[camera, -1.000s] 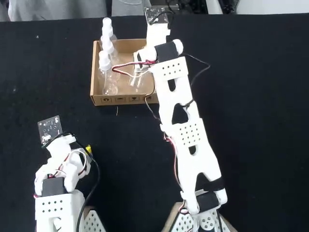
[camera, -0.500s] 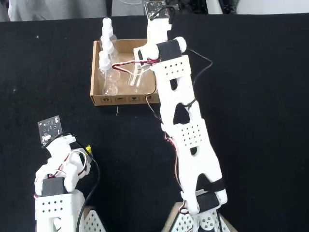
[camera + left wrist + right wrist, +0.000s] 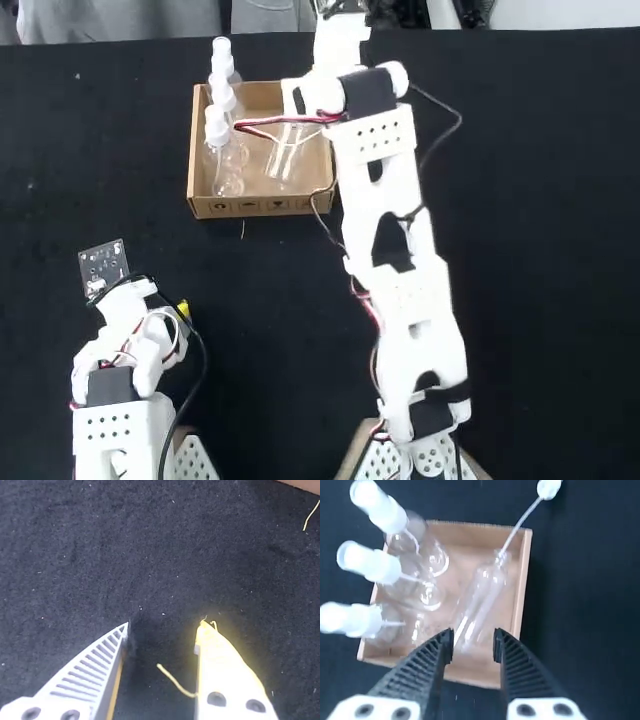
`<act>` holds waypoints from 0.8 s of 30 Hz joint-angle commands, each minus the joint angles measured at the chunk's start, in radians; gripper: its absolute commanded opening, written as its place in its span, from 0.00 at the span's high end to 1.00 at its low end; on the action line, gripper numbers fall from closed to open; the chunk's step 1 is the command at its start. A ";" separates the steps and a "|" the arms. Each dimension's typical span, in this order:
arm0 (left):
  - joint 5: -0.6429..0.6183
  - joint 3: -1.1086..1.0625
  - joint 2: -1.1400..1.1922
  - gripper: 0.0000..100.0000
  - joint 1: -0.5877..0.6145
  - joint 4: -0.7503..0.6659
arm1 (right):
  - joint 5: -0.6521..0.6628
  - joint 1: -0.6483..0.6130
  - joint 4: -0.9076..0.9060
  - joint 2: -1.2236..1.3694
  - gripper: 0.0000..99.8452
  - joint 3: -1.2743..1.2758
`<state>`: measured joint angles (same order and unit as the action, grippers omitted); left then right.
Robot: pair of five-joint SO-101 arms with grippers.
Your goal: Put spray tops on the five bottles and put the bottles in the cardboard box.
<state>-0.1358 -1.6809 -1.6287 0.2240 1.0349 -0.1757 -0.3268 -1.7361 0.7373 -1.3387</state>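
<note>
Slight closing logged.
My right gripper (image 3: 472,632) is now backed off, jaws apart, empty; clear plastic bottle (image 3: 480,600) leans in brown cardboard box (image 3: 522,580), white spray top (image 3: 547,487) unseated: unfinished.

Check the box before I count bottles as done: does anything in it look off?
One bottle leans tilted in the cardboard box; its spray top is unseated, tube drawn out, beyond the box wall. The other three stand upright, capped.
</note>
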 commanded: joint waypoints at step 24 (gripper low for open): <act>0.002 -0.027 -0.012 0.80 0.008 0.005 | 0.011 0.014 0.031 -0.780 0.92 0.753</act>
<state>-0.1358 -1.6809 -1.6287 0.2240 1.0349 -0.1757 -0.3268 -1.7331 0.0729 -0.6467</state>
